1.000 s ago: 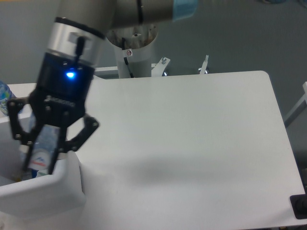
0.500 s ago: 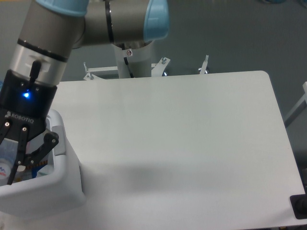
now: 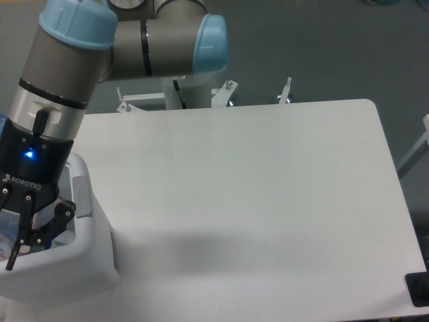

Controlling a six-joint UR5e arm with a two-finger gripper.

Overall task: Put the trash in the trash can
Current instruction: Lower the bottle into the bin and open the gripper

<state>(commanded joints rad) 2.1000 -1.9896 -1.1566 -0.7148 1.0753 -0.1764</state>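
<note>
We've got the pincer (image 3: 15, 235) above the bin (image 3: 90, 258) at the bench's (image 3: 255, 194) left edge, apparently clamped on the bottle (image 3: 7, 231) so it drops inside, not on the rim.

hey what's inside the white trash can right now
The end effector is held over the trash can, with a bluish-labelled flattened bottle at its fingers. The arm covers the rest of the interior.

Grey arm (image 3: 67, 74) — pale-blue joint caps, black ROBOTIQ-marked wrist, blue light.
</note>
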